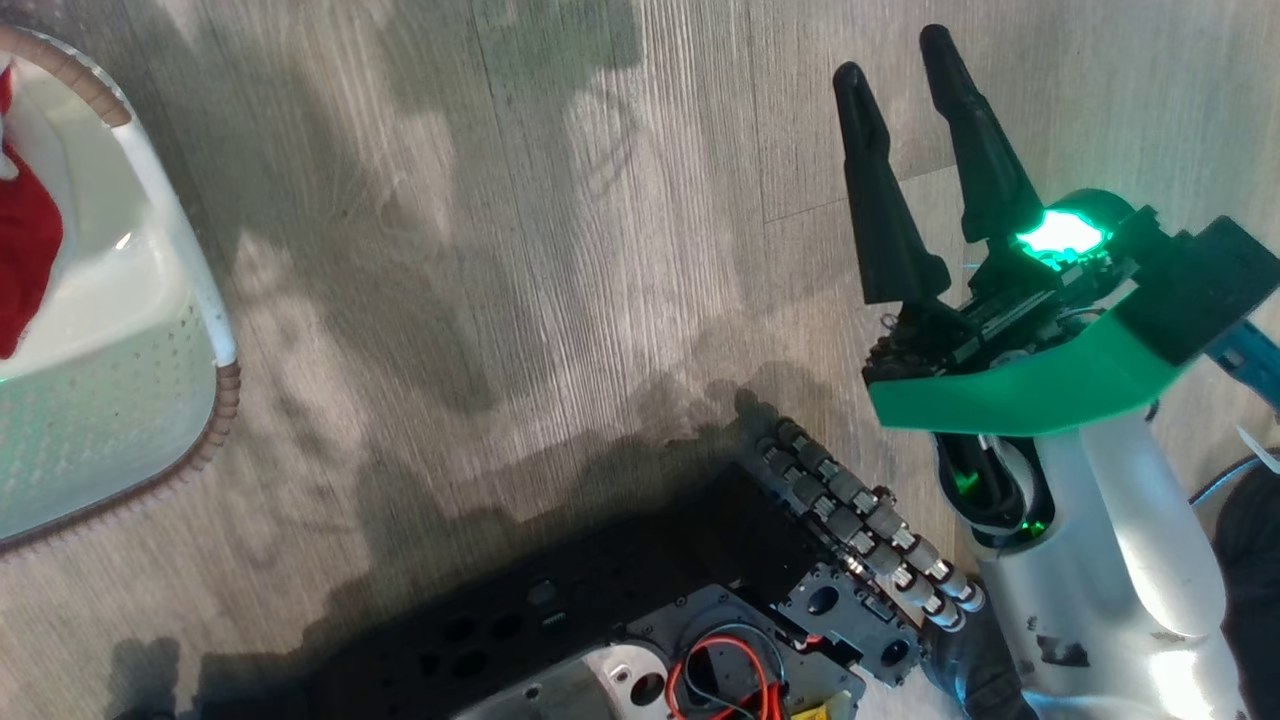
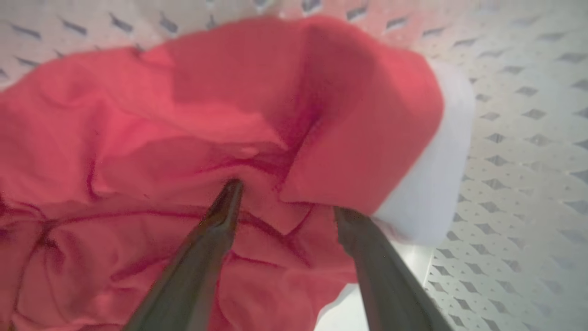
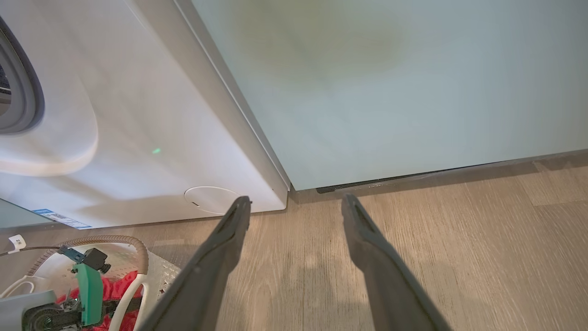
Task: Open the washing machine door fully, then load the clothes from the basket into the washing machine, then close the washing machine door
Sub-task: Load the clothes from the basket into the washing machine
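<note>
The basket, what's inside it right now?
A bundle of red clothes with a white panel lies in the basket, the left gripper at the fabric, jaws open. The bundle covers whatever lies beneath it.

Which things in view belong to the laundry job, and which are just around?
Job: clothes, basket, washing machine, left gripper open at the clothes.
Just around: pale teal cabinet, wood floor, robot's base, right gripper open above the floor.

Red clothes [image 2: 183, 115] (in basket [image 2: 528, 138]), left gripper [image 2: 289, 197] touching
</note>
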